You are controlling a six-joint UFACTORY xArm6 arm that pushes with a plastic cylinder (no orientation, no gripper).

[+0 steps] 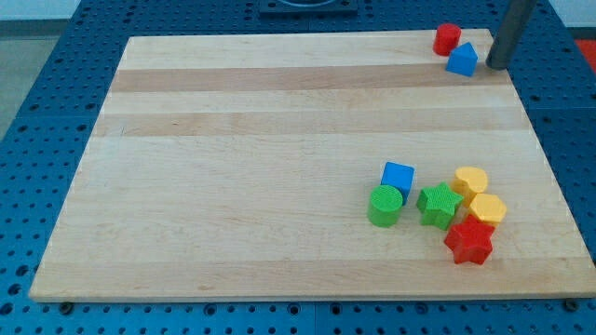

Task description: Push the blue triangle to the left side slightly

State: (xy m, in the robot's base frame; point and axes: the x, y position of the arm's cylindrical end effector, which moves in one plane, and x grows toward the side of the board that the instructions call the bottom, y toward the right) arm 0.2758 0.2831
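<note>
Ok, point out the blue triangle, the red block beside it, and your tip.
blue triangle (pixel 462 60), camera view, front face.
red block (pixel 447 38), camera view, top face.
my tip (pixel 497 65), camera view, rod's lower end.

board: pale wooden board (pixel 279 140) on blue pegboard table (pixel 37 84)
top right: red block (pixel 447 38), blue triangle (pixel 462 59), touching
lower right: blue cube (pixel 398 177), green cylinder (pixel 385 206), green star (pixel 439 205), two yellow blocks (pixel 471 180), red star (pixel 468 241)
</note>
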